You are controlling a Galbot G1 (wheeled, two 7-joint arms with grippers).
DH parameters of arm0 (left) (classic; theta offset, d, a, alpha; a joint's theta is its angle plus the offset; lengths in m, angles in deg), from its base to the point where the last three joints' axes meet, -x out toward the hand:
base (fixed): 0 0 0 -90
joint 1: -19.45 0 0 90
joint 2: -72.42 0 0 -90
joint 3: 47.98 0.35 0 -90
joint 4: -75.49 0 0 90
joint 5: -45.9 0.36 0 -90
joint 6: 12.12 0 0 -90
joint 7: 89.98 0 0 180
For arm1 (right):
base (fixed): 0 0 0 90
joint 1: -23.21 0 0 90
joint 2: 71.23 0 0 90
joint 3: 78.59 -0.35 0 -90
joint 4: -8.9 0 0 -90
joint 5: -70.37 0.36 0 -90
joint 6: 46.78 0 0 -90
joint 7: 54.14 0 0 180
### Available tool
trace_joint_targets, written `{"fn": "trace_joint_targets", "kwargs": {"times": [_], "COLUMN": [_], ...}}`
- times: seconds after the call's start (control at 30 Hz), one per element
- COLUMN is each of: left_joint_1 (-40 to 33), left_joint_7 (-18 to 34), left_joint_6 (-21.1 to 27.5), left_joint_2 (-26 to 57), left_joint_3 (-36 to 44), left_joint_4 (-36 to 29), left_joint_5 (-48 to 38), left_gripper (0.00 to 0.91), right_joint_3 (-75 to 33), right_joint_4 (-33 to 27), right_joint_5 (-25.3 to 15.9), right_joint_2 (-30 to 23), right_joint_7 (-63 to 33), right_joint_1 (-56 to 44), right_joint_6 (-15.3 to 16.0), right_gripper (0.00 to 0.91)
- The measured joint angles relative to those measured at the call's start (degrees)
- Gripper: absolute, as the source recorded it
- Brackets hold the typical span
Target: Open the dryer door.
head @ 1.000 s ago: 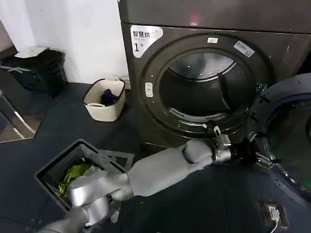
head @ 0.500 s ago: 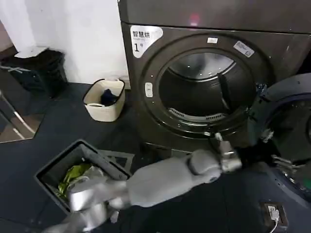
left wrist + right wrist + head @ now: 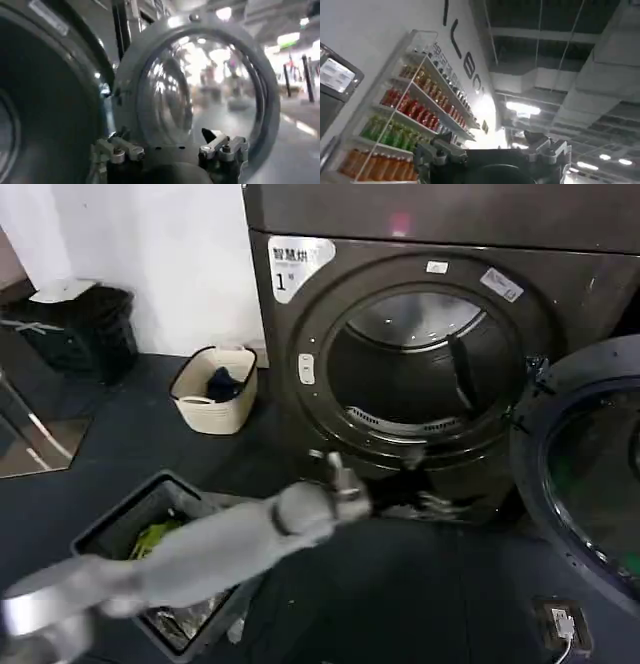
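Now the dryer door (image 3: 590, 474) is standing swung wide open at the machine's right, leaving the drum opening (image 3: 420, 374) exposed.
Judging the opening step done, the left gripper (image 3: 432, 504) is hanging released and empty below the opening, needing only to clear away; the right gripper (image 3: 492, 150), spread, is pointing toward the ceiling. Baskets are sitting on the dark floor (image 3: 150, 434).

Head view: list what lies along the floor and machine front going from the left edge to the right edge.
Black bin → cream laundry basket → round drum opening → dryer door, swung open at the right edge.
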Motion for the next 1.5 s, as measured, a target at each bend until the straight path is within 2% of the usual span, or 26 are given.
{"fn": "trace_joint_targets", "kwargs": {"times": [0.43, 0.67, 0.77, 0.9, 1.0, 1.5], "left_joint_1": [5.1, 11.7, 16.2, 23.7, 27.1, 31.0], "left_joint_7": [-0.8, -2.5, -5.4, -10.0, -11.1, -14.1], "left_joint_6": [11.5, 22.3, 25.9, 26.9, 26.6, 27.6], "left_joint_2": [26.9, 38.7, 42.8, 47.3, 50.0, 53.2], "left_joint_3": [-5.9, -12.2, -16.2, -22.8, -25.8, -28.0], "left_joint_4": [-11.2, -14.9, -16.1, -16.1, -15.1, -11.1], "left_joint_5": [4.3, 6.6, 9.7, 17.7, 20.6, 25.2], "left_gripper": [0.907, 0.907, 0.907, 0.907, 0.907, 0.907], "right_joint_3": [-3.8, -3.9, -4.0, -4.2, -3.8, -4.1], "right_joint_4": [1.8, 0.8, 0.8, 1.2, 1.3, 1.3], "right_joint_5": [-3.3, -3.2, -4.5, -5.5, -5.6, -5.5], "right_joint_2": [0.8, 1.5, 1.8, 2.0, 1.9, 1.3], "right_joint_7": [-0.9, -1.4, -1.1, -0.8, -0.8, -0.7], "right_joint_1": [0.5, 1.2, 1.5, 1.8, 2.4, 1.9], "right_joint_6": [0.4, 0.8, 1.0, 1.0, 1.1, 0.9], "right_gripper": [0.907, 0.907, 0.907, 0.907, 0.907, 0.907]}}
